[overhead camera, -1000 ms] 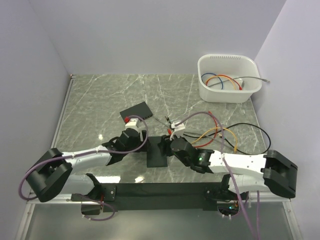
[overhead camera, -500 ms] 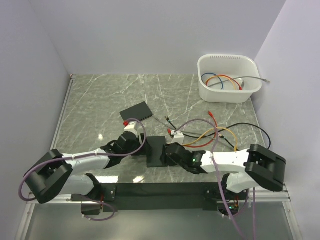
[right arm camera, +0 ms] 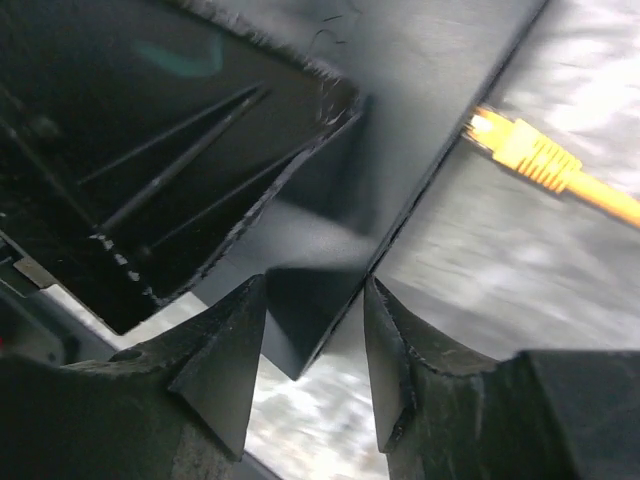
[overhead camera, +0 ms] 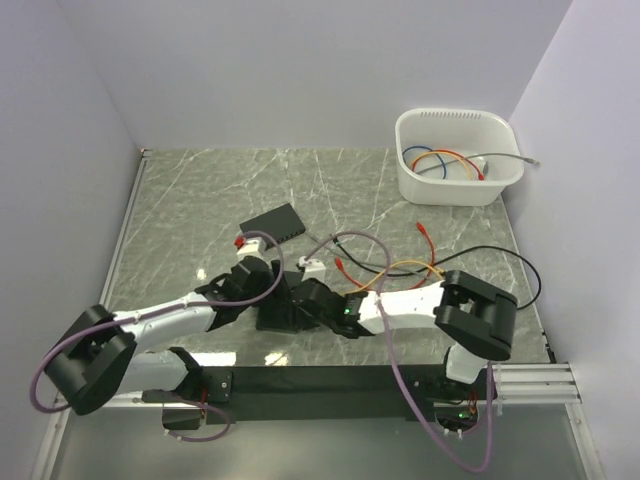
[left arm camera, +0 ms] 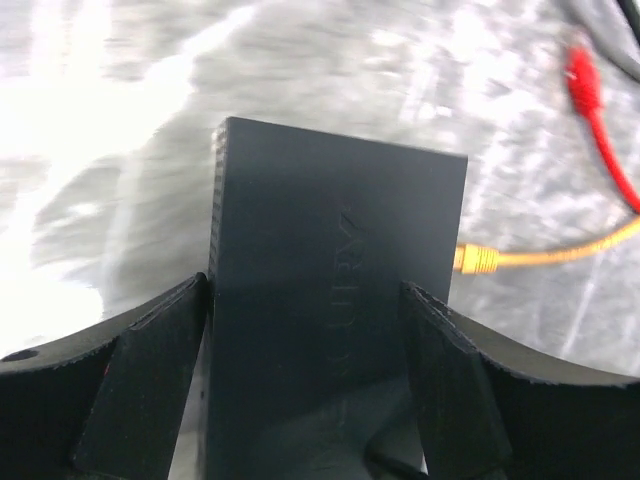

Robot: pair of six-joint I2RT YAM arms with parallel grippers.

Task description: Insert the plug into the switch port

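Left gripper (left arm camera: 303,300) clamped flat black rectangular switch box (left arm camera: 340,230) sidewise; right gripper (right arm camera: 312,290) straddled its corner, grip unclear, yellow plug (right arm camera: 520,150) beside.

Marble table (overhead camera: 200,190) bears switch (overhead camera: 272,312), cables (overhead camera: 402,268), white bin (overhead camera: 455,192).

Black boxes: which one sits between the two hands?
The near box, with the left hand and right hand around it; the far box lies alone behind.

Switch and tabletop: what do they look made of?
The switch looks like matte black plastic: dull even face, faint moulded lettering. The tabletop looks like polished green-grey marble, white veins and glare, though possibly a printed laminate.
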